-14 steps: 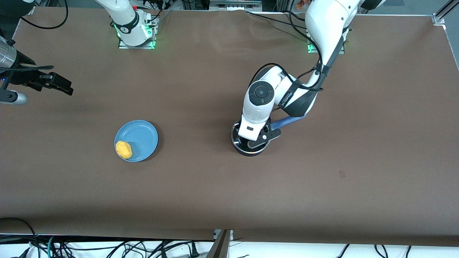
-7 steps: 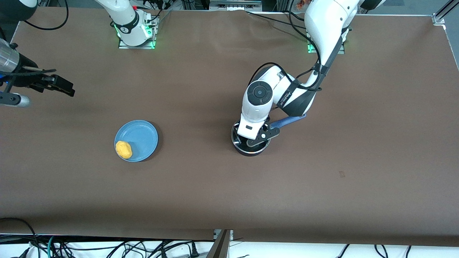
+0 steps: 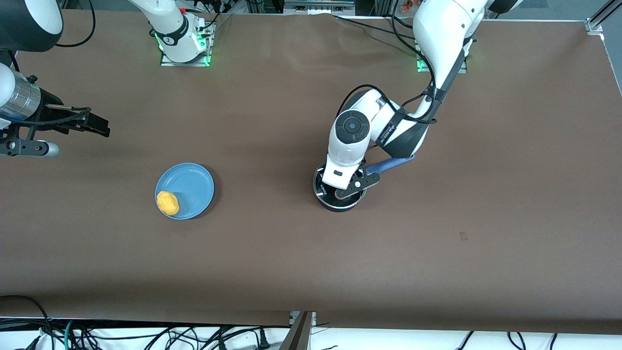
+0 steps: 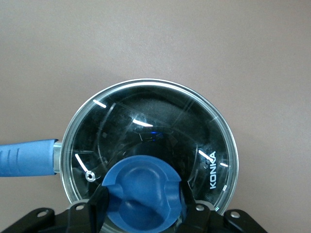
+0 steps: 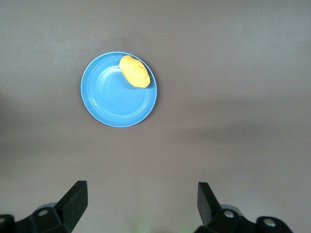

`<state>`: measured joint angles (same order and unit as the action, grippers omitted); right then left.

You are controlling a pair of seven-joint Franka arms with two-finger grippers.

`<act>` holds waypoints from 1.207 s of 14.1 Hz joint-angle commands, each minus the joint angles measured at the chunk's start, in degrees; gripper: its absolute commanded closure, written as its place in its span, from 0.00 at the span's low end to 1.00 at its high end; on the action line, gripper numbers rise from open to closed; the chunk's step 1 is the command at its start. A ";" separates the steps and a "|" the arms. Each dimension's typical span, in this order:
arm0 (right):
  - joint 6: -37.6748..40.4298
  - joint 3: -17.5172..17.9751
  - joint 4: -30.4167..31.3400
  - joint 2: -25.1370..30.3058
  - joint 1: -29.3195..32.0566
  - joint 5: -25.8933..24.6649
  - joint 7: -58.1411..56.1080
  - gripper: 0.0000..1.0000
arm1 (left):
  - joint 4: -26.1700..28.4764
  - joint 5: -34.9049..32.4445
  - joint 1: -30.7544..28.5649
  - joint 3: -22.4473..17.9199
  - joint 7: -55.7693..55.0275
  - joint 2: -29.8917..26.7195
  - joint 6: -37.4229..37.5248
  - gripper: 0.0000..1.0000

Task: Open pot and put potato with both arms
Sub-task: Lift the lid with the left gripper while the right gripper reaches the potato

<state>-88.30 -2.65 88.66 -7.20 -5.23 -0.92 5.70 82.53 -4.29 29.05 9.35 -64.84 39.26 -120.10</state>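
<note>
Front view shows the black saucepan (image 3: 340, 192) standing on the brown surface (image 3: 486, 170) toward the left arm's end, its long blue handle (image 3: 388, 166) angled away from the front camera and toward that arm's base. The left gripper (image 3: 346, 190) is down on top of the pan, and the arm's white wrist covers most of the glass lid (image 3: 321, 187).

Left wrist view looks straight down on the lid (image 4: 150, 141), which sits closed on the pan with its metal rim all round and the word KONKA printed near the edge. The blue knob (image 4: 143, 189) lies between the two black fingers (image 4: 95, 206), one on each side of it. They look closed against the knob, though the contact points sit at the picture's edge and are hard to make out.

A flat blue plate (image 3: 187, 182) rests toward the right arm's end of the surface, well apart from the pan. The yellow-orange potato (image 3: 167, 203) lies on the plate at the rim nearest the front camera.

The right gripper (image 3: 92, 125) hangs in the air above bare surface at the right arm's end. In the right wrist view its fingers (image 5: 73, 201) stand wide apart and hold nothing, with the plate (image 5: 112, 104) and potato (image 5: 134, 71) in sight below them.
</note>
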 commanded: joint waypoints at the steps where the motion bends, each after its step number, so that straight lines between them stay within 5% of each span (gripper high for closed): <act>1: 1.19 -0.17 -0.24 -2.89 0.22 0.57 -1.91 0.00 | -0.71 -0.90 -1.89 0.94 1.45 -2.34 4.68 0.59; 9: 1.12 0.01 0.02 -7.01 -0.30 -0.13 -6.21 0.00 | 0.96 3.14 -19.27 1.55 38.05 -11.39 11.80 0.60; 14: -13.01 0.27 1.60 -18.26 -4.69 -3.02 -7.28 0.00 | 4.47 3.06 -31.93 -0.55 64.61 -12.63 14.19 0.60; 17: -24.69 0.19 1.17 -26.61 -7.42 -7.41 -9.99 0.00 | 6.84 2.97 -33.88 -5.02 72.90 -12.11 12.36 0.60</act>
<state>-107.56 -2.23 91.08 -29.04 -11.16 -5.27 -1.70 85.81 -2.30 -4.38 6.55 2.22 29.12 -106.03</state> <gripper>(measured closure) 0.000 0.396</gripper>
